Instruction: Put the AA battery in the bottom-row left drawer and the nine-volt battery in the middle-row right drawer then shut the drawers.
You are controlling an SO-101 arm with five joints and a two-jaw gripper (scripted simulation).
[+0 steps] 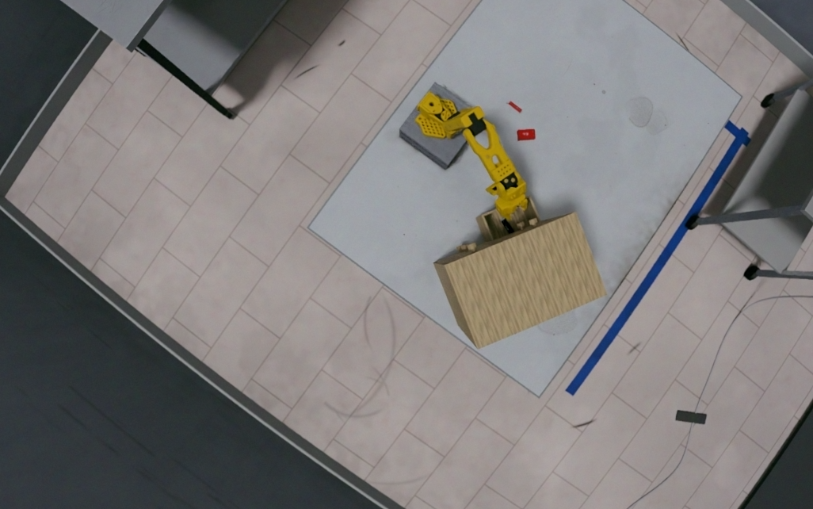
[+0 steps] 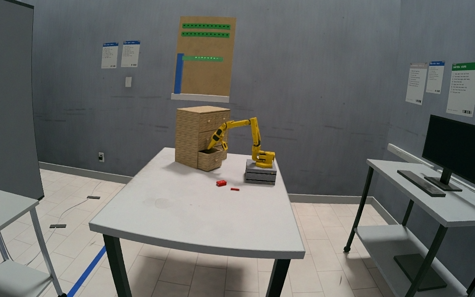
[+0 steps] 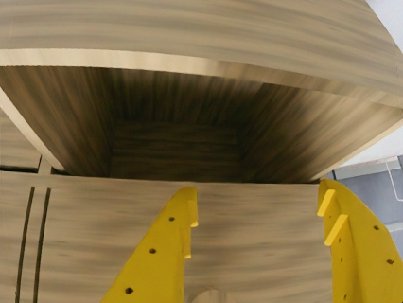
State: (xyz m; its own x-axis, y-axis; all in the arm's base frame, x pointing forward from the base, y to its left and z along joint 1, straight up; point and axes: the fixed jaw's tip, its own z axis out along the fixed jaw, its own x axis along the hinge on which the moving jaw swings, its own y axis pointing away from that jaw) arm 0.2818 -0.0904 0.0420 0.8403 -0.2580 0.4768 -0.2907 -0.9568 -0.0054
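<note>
At the front of the chest [image 1: 527,279] [image 2: 187,138], the bottom left drawer [image 1: 489,223] [image 2: 209,161] [image 3: 199,59] stands pulled out. In the top view, one black rod shape lies in this drawer, close to the chest front; it looks to be the AA battery [image 1: 507,225], though the arm covers part of the place. Its long axis is slanted, one end toward the chest and the other toward the arm's base side. Which end is plus, I cannot tell. The wrist view does not show it.

The gripper [image 1: 516,213] [image 2: 217,148] [image 3: 257,186] is before the chest front, above the drawer. Its two yellow fingers stand apart, moderately wide, with nothing between them. They are flat, pointed plates, with small holes and stepped pads.

Out in front of the chest, well apart from it, two red things rest on the pale, smooth table [image 1: 599,150] [image 2: 196,217]: one boxy block [image 1: 525,134] [image 2: 221,182] with a white mark, and one thin stick [image 1: 514,106] [image 2: 234,189]. The chest is of striped wood grain, with rounded wooden knobs.
</note>
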